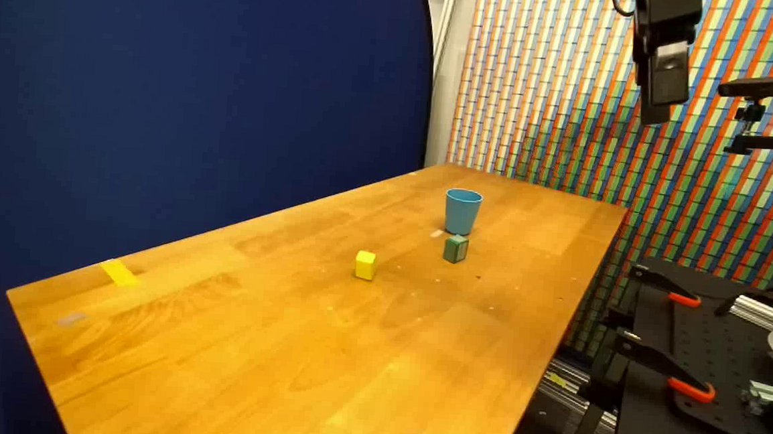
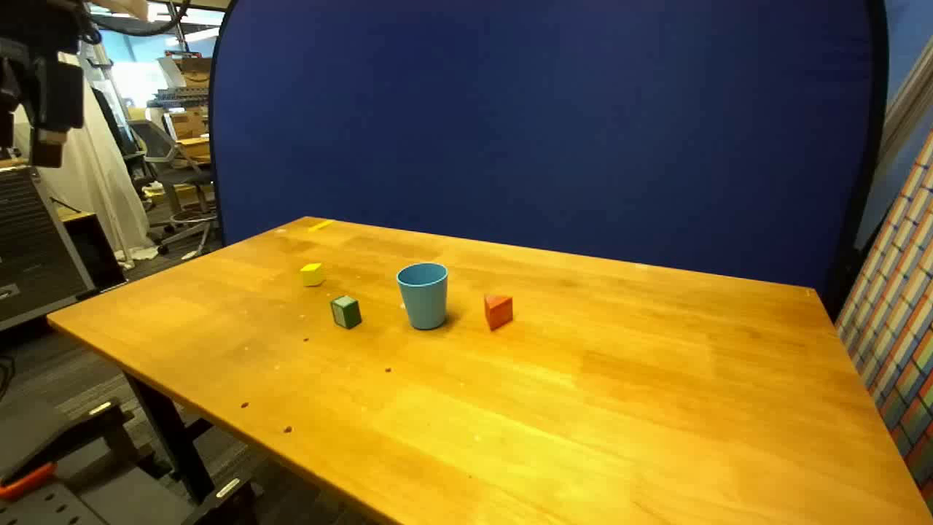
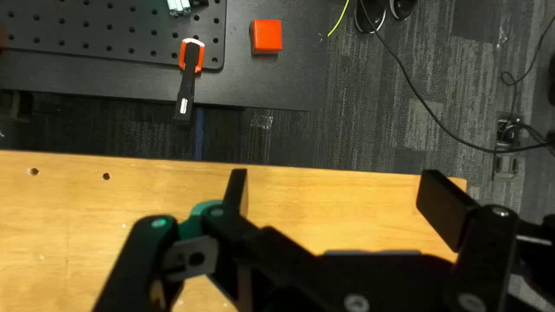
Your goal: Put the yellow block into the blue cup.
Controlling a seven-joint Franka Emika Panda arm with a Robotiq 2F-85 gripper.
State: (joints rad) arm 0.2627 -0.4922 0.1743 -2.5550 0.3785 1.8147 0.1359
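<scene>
The yellow block (image 1: pixel 365 265) stands on the wooden table; it also shows in an exterior view (image 2: pixel 312 274). The blue cup (image 1: pixel 462 212) stands upright on the table, apart from the block, and shows in an exterior view (image 2: pixel 423 295) with its mouth up. Its inside bottom is hidden. My gripper (image 1: pixel 660 93) is high up, well away from both; it is at the upper left in an exterior view (image 2: pixel 48 138). In the wrist view my gripper (image 3: pixel 334 182) has its fingers wide apart with the table's edge behind them and the floor and side bench beyond. Block and cup are out of the wrist view.
A green block (image 1: pixel 456 248) stands beside the cup, between it and the yellow block's side. An orange-red block (image 2: pixel 498 311) stands on the cup's other side. A black side bench (image 3: pixel 130 78) carries clamps and a red block (image 3: pixel 266 36), across a floor gap from the wooden table (image 2: pixel 583 408).
</scene>
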